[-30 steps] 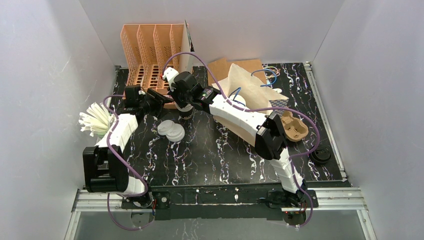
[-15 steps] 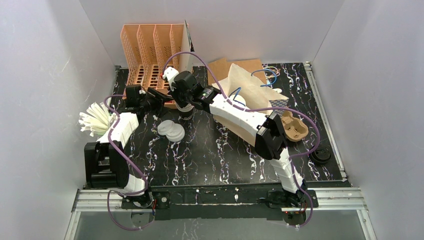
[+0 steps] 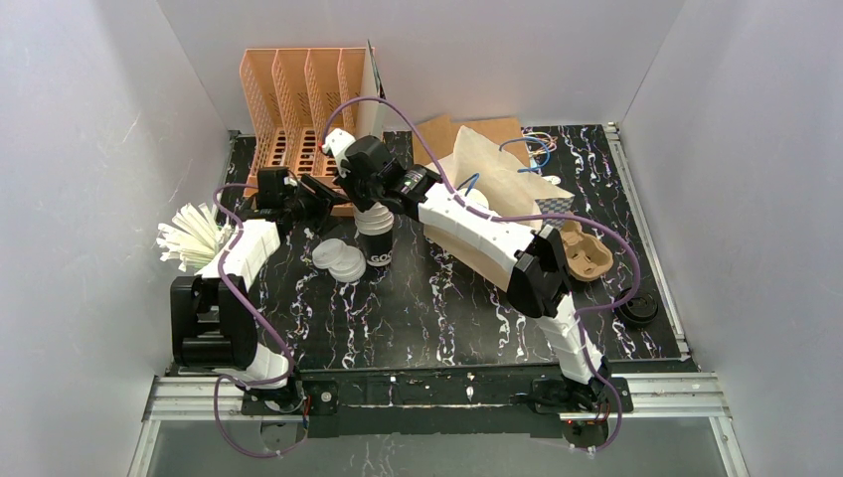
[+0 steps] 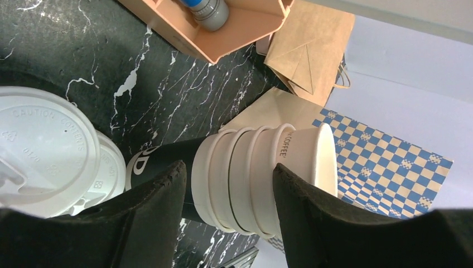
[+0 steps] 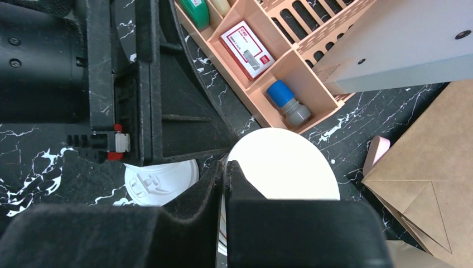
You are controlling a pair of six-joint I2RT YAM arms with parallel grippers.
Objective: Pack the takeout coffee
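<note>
A nested stack of white paper cups (image 3: 375,225) with a black cup (image 3: 378,250) at its bottom leans over the table left of centre. My right gripper (image 3: 369,202) is shut on the rim of the top cup (image 5: 284,162). In the left wrist view the stack (image 4: 262,178) lies beyond the fingertips of my left gripper (image 4: 226,167), which is part open. White lids (image 3: 339,260) lie on the table beside the stack. The brown pulp tray (image 3: 585,253) sits far right, partly behind the right arm.
An orange desk organiser (image 3: 298,99) stands at the back left. A brown paper bag (image 3: 487,159) and blue checkered paper (image 4: 385,162) lie to the right of the stack. A green cup of white straws (image 3: 189,238) is at the left wall. A black lid (image 3: 636,310) lies near right.
The cup stack has come out from under the right gripper, and its black bottom cup now shows. The right gripper shifted slightly back. The left gripper's jaws widened a little.
</note>
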